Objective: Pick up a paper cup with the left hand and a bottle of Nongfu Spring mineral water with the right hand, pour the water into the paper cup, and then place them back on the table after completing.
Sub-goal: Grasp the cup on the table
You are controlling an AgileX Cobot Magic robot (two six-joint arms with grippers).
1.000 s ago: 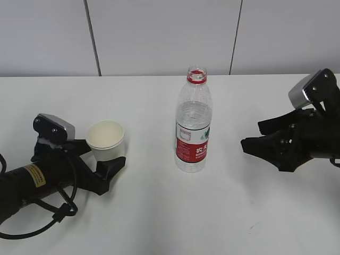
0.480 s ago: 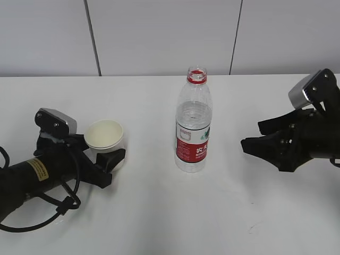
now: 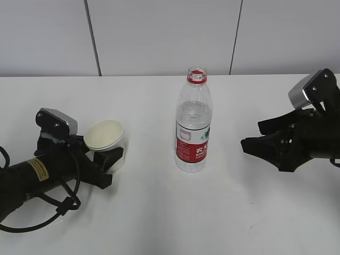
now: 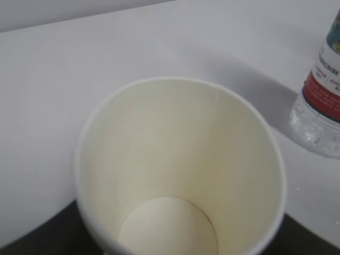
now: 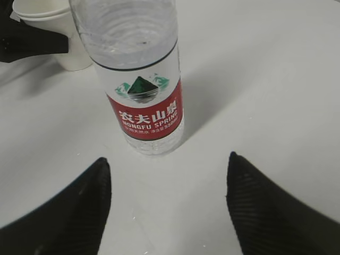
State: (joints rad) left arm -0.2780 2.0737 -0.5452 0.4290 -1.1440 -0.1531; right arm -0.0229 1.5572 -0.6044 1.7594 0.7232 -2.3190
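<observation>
Bottle (image 3: pixel 194 127) of Nongfu Spring water is standing upright mid-table (image 3: pixel 170 212), cap off, long axis vertical, water filling a bit over half. It is sitting to the left of the right hand (image 3: pixel 254 145) in the exterior view, well apart from it, and the right wrist view is showing it ahead but left of centre between the two spread fingers (image 5: pixel 74 207), label facing the camera. That is the relation that matters: the right arm is looking set for a reach toward the bottle body, judging from the alignment. Right hand is gaping wide, gripping nothing, touching nothing. Paper cup (image 3: pixel 105 139) is sitting at the left side, mouth up and tipping slightly, empty inside per the left wrist view (image 4: pixel 178 175). Left hand (image 3: pixel 103 159) is closing around the cup: one dark finger is lying against the front of the cup wall, the other is hidden behind it, so contact looks made but a firm squeeze cannot be confirmed. Whether the cup is clearing the table surface cannot be told. Cup and bottle are near each other, not touching.
</observation>
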